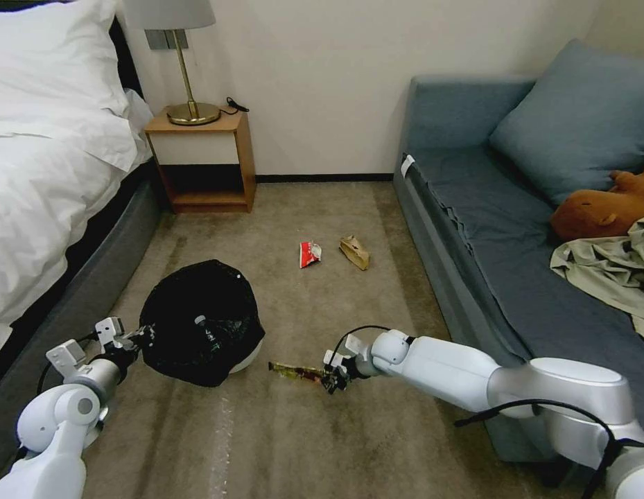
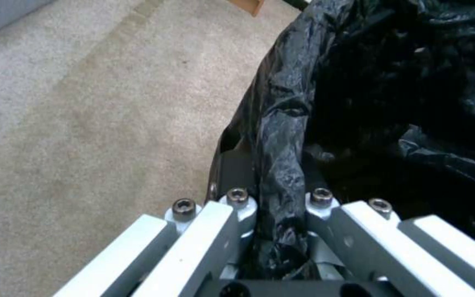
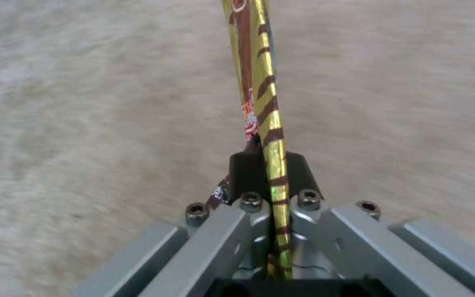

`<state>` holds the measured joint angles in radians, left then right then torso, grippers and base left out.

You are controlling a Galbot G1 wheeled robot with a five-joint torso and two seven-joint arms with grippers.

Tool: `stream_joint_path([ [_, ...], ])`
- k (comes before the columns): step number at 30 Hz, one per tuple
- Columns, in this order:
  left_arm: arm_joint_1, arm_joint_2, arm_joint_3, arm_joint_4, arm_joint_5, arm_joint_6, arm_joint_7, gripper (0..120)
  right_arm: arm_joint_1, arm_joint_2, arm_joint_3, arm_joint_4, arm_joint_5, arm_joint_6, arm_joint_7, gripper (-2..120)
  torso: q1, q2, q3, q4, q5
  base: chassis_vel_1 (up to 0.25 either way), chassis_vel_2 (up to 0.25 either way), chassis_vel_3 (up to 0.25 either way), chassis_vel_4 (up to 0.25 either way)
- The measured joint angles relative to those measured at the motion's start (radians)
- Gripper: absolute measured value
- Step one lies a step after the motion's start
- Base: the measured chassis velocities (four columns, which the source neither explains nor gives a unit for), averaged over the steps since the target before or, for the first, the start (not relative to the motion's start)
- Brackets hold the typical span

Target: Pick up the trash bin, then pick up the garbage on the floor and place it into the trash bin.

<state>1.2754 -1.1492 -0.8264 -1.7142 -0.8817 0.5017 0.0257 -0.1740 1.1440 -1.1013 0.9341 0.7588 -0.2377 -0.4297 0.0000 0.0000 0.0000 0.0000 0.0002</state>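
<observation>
Trash bin (image 1: 200, 322) first: I see it at the lower left of the head view, tipped toward me, its black bag (image 2: 380, 95) covering nearly all of it and a sliver of white wall showing at its lower right. My left gripper (image 1: 138, 338) has its jaws closed on the bagged rim at the bin's left edge; in the left wrist view the two dark pads pinch a fold of the glossy plastic (image 2: 278, 165) between them. A clear bottle (image 1: 205, 329) lies inside the bag. My right gripper (image 1: 331, 378) sits low in the centre of the head view, just right of the bin, jaws closed on one end of the gold-yellow snack wrapper (image 1: 295, 371), which sticks out leftward toward the bin above the carpet (image 1: 287, 443). Farther up the frame, near the middle, the red-white packet (image 1: 309, 254) and the brown paper bag (image 1: 355, 251) lie side by side on the floor, well apart from both grippers.
</observation>
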Motion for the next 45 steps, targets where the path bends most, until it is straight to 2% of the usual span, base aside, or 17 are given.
stream_joint_path([
  [3, -0.003, 0.002, 0.002, 0.003, 0.001, 0.000, 0.000, 4, 0.012, -0.020, 0.007, 0.010, 0.006, -0.002, 0.011, 0, 0.000, 0.000, 0.000, 0.0000, 0.0001, 0.000, 0.000, 0.000, 0.000],
  [5, -0.009, 0.005, 0.005, 0.010, 0.005, -0.003, 0.000, 4, 0.047, -0.090, 0.040, 0.035, 0.011, -0.005, 0.022, 0, 0.000, 0.000, 0.000, -0.0002, -0.0002, 0.000, 0.000, 0.000, 0.000],
  [9, -0.012, 0.007, 0.009, 0.012, 0.007, -0.003, 0.000, 4, 0.056, -0.140, 0.089, 0.058, 0.017, -0.009, 0.034, 0, 0.000, 0.000, 0.000, -0.0002, 0.0000, 0.000, 0.000, 0.000, 0.000],
  [11, -0.015, 0.009, 0.015, 0.017, 0.009, -0.003, 0.001, 4, 0.062, -0.186, 0.165, 0.094, 0.023, -0.014, 0.046, 0, 0.000, 0.000, 0.000, -0.0003, 0.0001, 0.000, 0.000, 0.000, 0.000],
  [18, -0.015, 0.011, 0.035, 0.027, 0.009, 0.004, 0.004, 4, 0.084, -0.238, 0.311, 0.178, 0.024, -0.018, 0.048, 0, 0.000, 0.000, 0.000, -0.0002, -0.0002, 0.000, 0.000, 0.000, 0.000],
  [23, -0.013, 0.011, 0.046, 0.027, 0.003, 0.013, 0.000, 4, 0.100, -0.246, 0.373, 0.237, 0.041, -0.026, 0.069, 0, 0.000, 0.000, 0.000, 0.0000, -0.0002, 0.000, 0.000, 0.000, 0.000],
  [25, -0.014, 0.012, 0.056, 0.021, -0.009, 0.025, -0.012, 4, 0.119, -0.245, 0.429, 0.308, 0.075, -0.032, 0.101, 0, 0.000, 0.000, 0.000, -0.0001, -0.0002, 0.000, 0.000, 0.000, 0.000],
  [28, -0.016, 0.013, 0.060, 0.017, -0.014, 0.030, -0.016, 4, 0.130, -0.243, 0.443, 0.339, 0.092, -0.035, 0.112, 0, 0.000, 0.000, 0.000, -0.0001, -0.0001, 0.000, 0.000, 0.000, 0.000],
  [29, -0.017, 0.014, 0.071, 0.013, -0.018, 0.036, -0.023, 4, 0.150, -0.239, 0.451, 0.397, 0.135, -0.040, 0.132, 0, 0.000, 0.000, 0.000, 0.0001, -0.0004, 0.000, 0.000, 0.000, 0.000],
  [36, -0.022, 0.019, 0.102, 0.006, -0.022, 0.052, -0.043, 4, 0.166, -0.223, 0.448, 0.545, 0.222, -0.047, 0.203, 0, 0.000, 0.000, 0.000, -0.0001, -0.0003, 0.000, 0.000, 0.000, 0.000],
  [45, -0.032, 0.014, 0.111, 0.004, -0.053, 0.067, -0.066, 4, 0.196, -0.175, 0.408, 0.716, 0.299, -0.047, 0.271, 0, 0.000, 0.000, 0.000, 0.0001, -0.0004, 0.000, 0.000, 0.000, 0.000],
])
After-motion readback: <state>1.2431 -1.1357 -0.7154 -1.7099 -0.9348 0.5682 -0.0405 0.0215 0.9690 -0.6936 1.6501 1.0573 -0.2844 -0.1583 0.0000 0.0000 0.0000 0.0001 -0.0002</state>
